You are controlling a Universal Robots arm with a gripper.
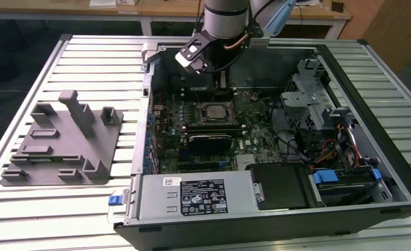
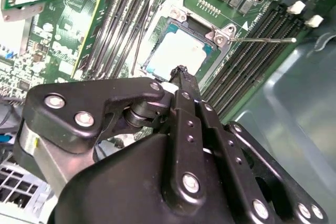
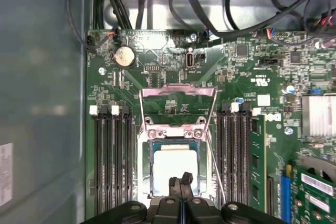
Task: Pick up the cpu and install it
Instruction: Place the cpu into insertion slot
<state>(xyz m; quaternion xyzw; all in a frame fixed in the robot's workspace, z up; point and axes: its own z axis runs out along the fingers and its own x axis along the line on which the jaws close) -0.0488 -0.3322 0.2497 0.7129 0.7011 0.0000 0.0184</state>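
Down in the motherboard socket [image 3: 143, 174] sits the cpu [image 3: 173, 162], seated I think, though glare hides its edges. Hand [image 3: 181, 180] hangs over it, toward 12 o'clock in the exterior view, fingertips pinched together and empty. Placing looks done, but the retention frame [image 3: 178, 92] stands open.

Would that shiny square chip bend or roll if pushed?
Probably not: the cpu looks flat and stiff, so it shouldn't flop or roll. Its smooth metal top may be slippery. Sitting in the socket, it likely won't slide.
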